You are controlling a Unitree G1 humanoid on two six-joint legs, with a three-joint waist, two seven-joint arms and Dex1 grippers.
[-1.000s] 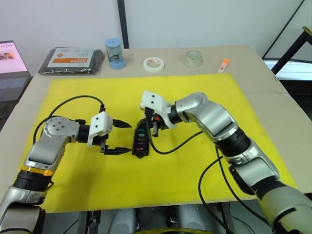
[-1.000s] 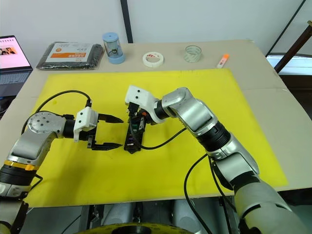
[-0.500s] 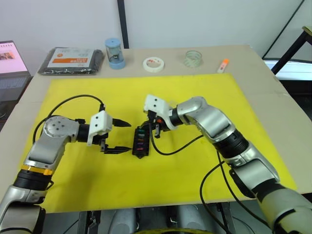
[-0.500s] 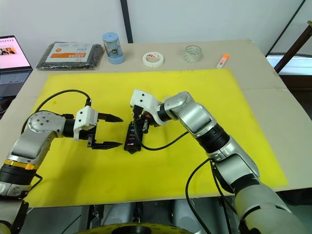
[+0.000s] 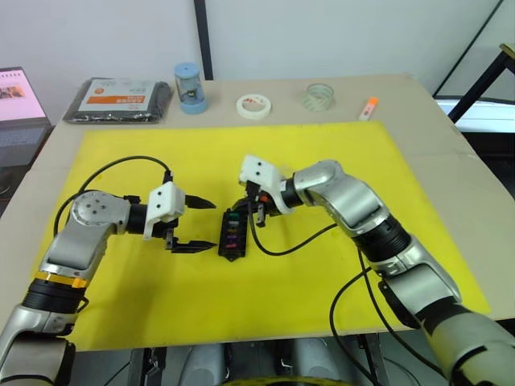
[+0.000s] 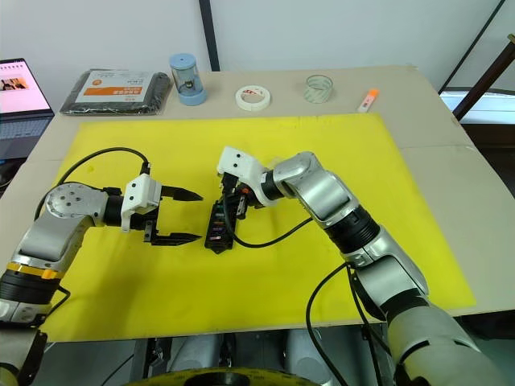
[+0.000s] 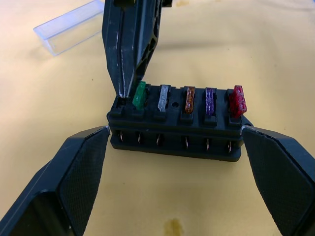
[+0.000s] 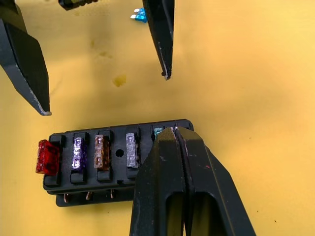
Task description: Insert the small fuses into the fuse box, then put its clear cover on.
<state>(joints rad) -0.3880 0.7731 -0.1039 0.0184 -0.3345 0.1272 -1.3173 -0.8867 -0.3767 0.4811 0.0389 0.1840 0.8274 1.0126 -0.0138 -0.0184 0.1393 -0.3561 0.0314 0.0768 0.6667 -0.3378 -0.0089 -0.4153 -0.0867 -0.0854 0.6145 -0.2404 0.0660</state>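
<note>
Meanwhile, the fuse box sits mid-mat on the yellow-covered desk, with red, purple, tan, clear and green small fuses seated. The right gripper, jaws together, presses at its end slot; the left gripper, jaws apart, flanks it. The clear cover lies nearby.

Silver jointed arms, white wrist housings, black tapered tool fingers, loose black cables
</note>
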